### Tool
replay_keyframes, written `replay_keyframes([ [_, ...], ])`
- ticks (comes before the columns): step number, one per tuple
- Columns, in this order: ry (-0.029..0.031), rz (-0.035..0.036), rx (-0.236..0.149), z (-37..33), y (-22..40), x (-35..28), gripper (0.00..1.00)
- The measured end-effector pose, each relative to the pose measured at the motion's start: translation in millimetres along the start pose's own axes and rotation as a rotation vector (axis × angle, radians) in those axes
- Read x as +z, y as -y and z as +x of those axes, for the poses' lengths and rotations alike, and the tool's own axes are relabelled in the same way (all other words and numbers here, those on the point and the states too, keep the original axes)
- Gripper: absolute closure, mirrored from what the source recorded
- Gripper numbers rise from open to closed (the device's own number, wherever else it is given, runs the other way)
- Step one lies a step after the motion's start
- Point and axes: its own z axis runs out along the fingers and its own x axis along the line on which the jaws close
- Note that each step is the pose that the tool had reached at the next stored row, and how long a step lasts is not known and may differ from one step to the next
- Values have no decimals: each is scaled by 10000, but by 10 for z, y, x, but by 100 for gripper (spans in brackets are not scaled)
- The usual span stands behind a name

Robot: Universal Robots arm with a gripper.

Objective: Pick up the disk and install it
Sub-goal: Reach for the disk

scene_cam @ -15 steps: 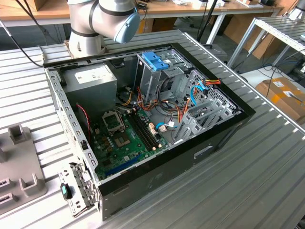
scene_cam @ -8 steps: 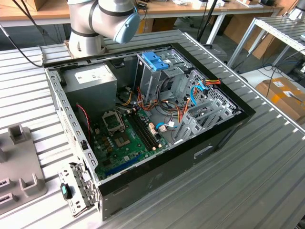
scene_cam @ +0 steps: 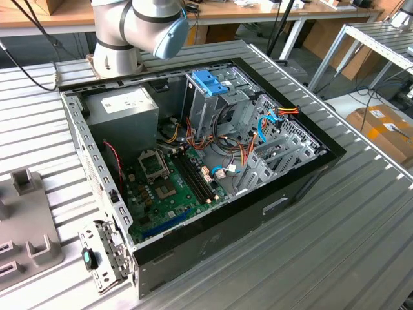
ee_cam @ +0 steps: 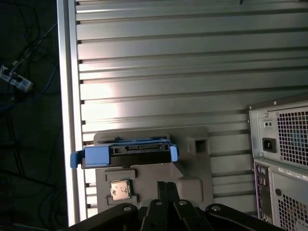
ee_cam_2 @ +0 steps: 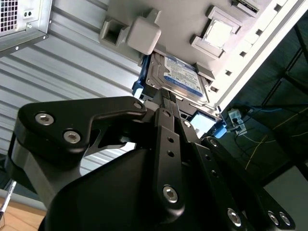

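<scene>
On the grey holder near the edge of the table sits the disk, propped up on its edge, with blue rails on its two ends. It is apart from the open computer case. The fingers hang just beside the disk, pressed close together with nothing between them. I think the job now is the grab. To do it well, the fingers need to open wider than the disk, come straight over its middle, and squeeze the flat metal faces, not the blue rails or the plug side. A slow, straight lift should keep it from catching on the grey holder. Counting: one disk, two blue rails, one grey holder, one small square chip in it, one computer case, one arm.
</scene>
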Motion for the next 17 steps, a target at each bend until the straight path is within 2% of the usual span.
replay_keyframes([
  [4,0,0,0,56,4,1,89],
  [11,1,-1,1,68,1,2,89],
  [17,2,21,-1,75,-97,8,89],
])
